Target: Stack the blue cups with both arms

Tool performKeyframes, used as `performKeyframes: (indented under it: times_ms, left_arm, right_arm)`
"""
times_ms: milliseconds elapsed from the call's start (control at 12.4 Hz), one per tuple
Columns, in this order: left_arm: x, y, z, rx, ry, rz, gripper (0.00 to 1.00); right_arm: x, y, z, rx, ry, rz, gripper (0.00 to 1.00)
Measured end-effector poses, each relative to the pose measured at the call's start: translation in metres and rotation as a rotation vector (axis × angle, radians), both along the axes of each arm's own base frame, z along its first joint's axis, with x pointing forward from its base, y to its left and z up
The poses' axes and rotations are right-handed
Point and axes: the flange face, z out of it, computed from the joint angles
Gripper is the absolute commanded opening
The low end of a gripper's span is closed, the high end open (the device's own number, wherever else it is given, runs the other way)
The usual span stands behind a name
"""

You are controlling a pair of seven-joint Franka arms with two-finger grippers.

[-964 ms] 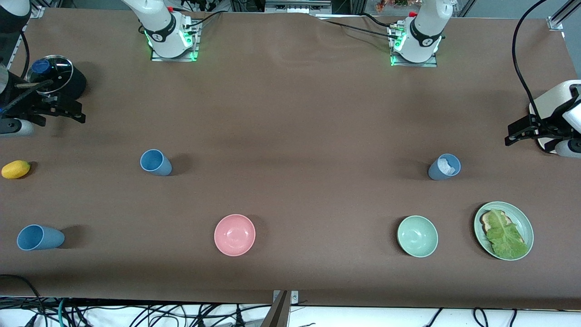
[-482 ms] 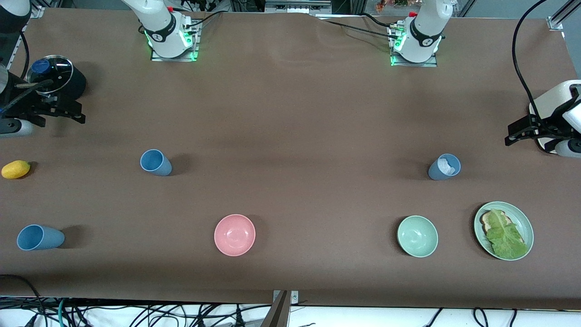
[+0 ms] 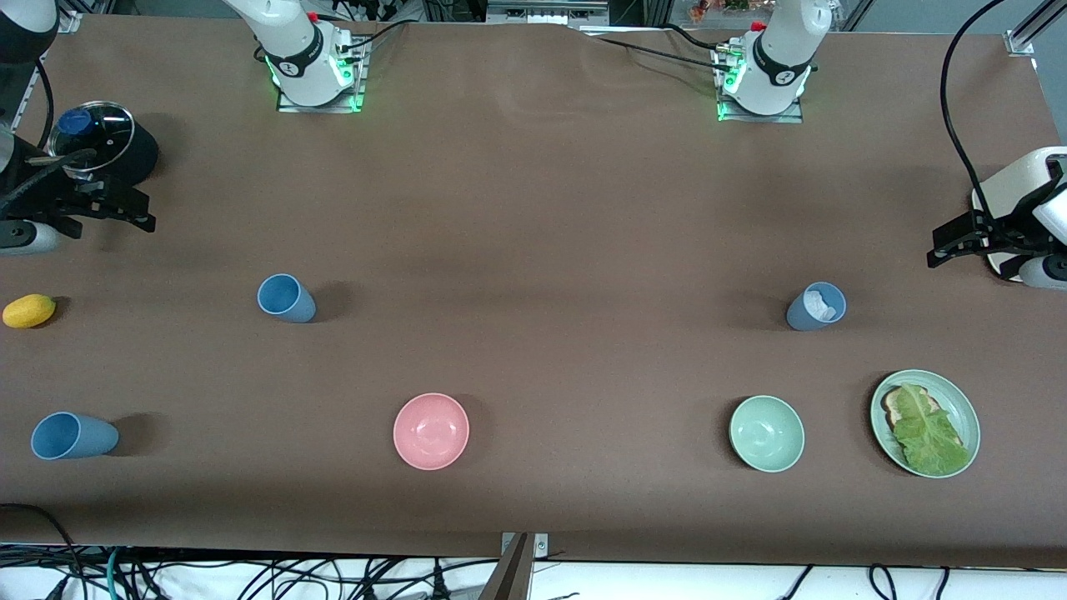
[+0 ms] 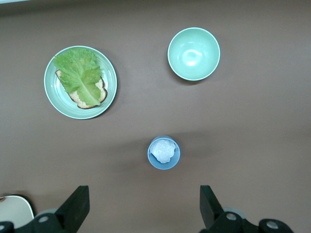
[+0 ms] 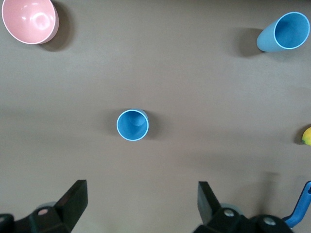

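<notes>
Three blue cups stand upright and well apart on the brown surface (image 3: 533, 208). One sky-blue cup (image 3: 286, 297) sits toward the right arm's end, empty; a second sky-blue cup (image 3: 72, 436) is nearer the front camera and closer to that end's edge. The grey-blue cup (image 3: 816, 306) stands toward the left arm's end, with a crumpled white wad (image 4: 163, 150) inside it.

The right end effector (image 3: 125, 208) hangs over the surface just beside a black pot with a glass lid and blue knob (image 3: 100, 142), fingers spread wide and gripping nothing. In the right wrist view the first sky-blue cup (image 5: 132, 124) lies between its two fingers (image 5: 73, 199), farther off.

The left end effector (image 3: 959, 242) hovers at the other end of the surface, also wide open and empty.

A pink bowl (image 3: 431, 431), a mint-green bowl (image 3: 767, 433) and a green plate (image 3: 967, 417) carrying bread under a lettuce leaf (image 3: 927, 433) line the side nearer the front camera. A lemon (image 3: 29, 310) lies between the pot and the second sky-blue cup.
</notes>
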Motion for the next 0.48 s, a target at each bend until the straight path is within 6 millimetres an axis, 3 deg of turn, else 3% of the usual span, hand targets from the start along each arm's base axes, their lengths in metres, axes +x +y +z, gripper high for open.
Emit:
performKeyframes:
  times_ms: [482]
  left_arm:
    - [0.0,0.0,-0.0001,0.0,0.0,0.0,1.0]
  right_arm:
    - [0.0048,-0.0016,-0.0097,-0.013,0.012,0.001,1.0]
